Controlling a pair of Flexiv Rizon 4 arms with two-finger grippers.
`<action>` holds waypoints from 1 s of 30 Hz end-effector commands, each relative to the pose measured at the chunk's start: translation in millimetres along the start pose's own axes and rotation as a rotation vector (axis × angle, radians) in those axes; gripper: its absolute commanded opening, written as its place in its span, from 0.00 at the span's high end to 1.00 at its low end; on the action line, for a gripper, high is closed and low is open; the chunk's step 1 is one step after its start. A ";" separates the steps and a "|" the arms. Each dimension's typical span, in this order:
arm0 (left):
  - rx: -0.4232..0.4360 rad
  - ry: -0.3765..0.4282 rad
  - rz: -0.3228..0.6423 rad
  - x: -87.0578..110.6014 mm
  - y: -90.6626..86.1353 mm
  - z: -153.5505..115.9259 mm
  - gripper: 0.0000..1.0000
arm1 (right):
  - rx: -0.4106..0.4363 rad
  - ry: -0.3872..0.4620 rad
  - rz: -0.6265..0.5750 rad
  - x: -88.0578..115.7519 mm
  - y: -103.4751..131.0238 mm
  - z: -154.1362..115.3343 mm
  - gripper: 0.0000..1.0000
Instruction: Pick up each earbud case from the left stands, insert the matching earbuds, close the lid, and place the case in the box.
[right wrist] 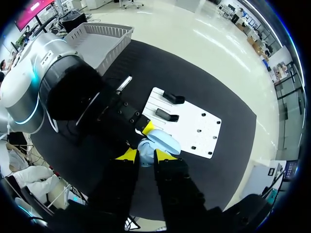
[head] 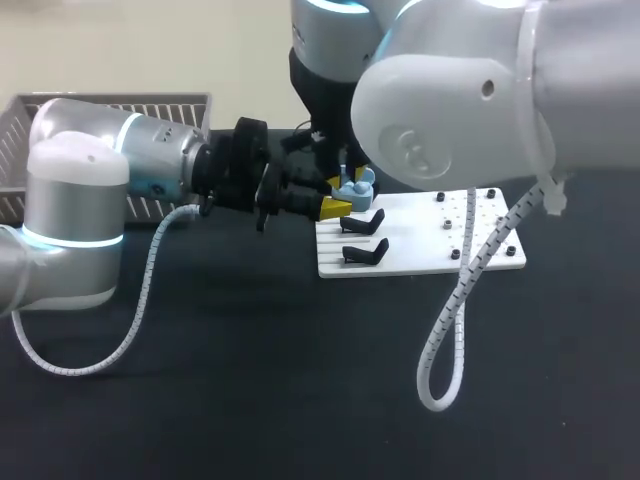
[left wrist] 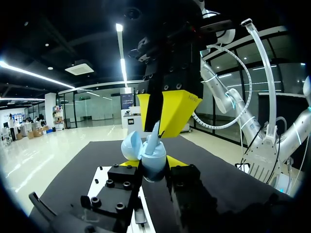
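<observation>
Two black stands [head: 365,252] [head: 362,222] sit one behind the other on one white board [head: 420,250], which lies flat on the dark surface [head: 250,400]. Just past the farther stand, over the board's far left corner, two tools meet around one pale-blue earbud case [head: 352,188].

One of them, the left tool [left wrist: 152,164], comes in level from the side. It pinches the lower half of the case between its yellow tips, one on each side. The lid stands open, tipped back beside the body.

Directly above, the right tool [right wrist: 145,155] points straight down at the open case. Its fingers are drawn close together on a slim pale-blue piece, seemingly one earbud [left wrist: 153,138], whose lower end reaches the mouth of the case. So the case lies between the left tool's tips and right under the right tool's.

Farthest off, one grey wire basket [head: 110,98] stands at the far left of the surface, behind the left arm and well apart from the case.
</observation>
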State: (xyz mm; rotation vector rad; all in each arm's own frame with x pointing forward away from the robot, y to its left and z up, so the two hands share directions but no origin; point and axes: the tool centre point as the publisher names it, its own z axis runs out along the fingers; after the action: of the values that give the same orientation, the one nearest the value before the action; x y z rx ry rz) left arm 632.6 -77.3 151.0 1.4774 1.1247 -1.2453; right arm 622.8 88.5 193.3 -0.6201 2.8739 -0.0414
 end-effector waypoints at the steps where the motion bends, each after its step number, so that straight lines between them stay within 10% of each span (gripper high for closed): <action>1: -0.002 -0.001 0.002 0.5 -0.4 0.2 1.00 | 0.002 0.002 0.003 -2.4 -0.9 3.5 1.00; 15: -0.002 -0.001 0.002 0.5 -0.4 0.2 1.00 | 0.005 0.012 0.005 -6.8 -2.8 9.5 1.00; 18: -0.002 -0.001 0.002 0.5 -0.4 0.2 1.00 | 0.004 0.013 0.006 -6.8 -2.1 9.6 0.51; 19: -0.002 -0.001 0.002 0.5 -0.4 0.2 1.00 | 0.004 0.013 0.006 -6.5 -2.0 9.2 0.13; 20: -0.002 -0.001 0.002 0.5 -0.4 0.2 1.00 | 0.003 0.013 0.006 -5.8 -2.2 8.3 0.00; 30: -0.002 -0.001 0.002 0.5 -0.4 0.2 1.00 | -0.096 -0.006 0.060 14.2 -12.0 -24.4 0.00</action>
State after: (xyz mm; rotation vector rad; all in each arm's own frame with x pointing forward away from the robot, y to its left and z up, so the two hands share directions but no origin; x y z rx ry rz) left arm 632.7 -77.3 150.9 1.4770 1.1247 -1.2457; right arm 620.2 90.5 203.5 -0.5690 2.9065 0.0223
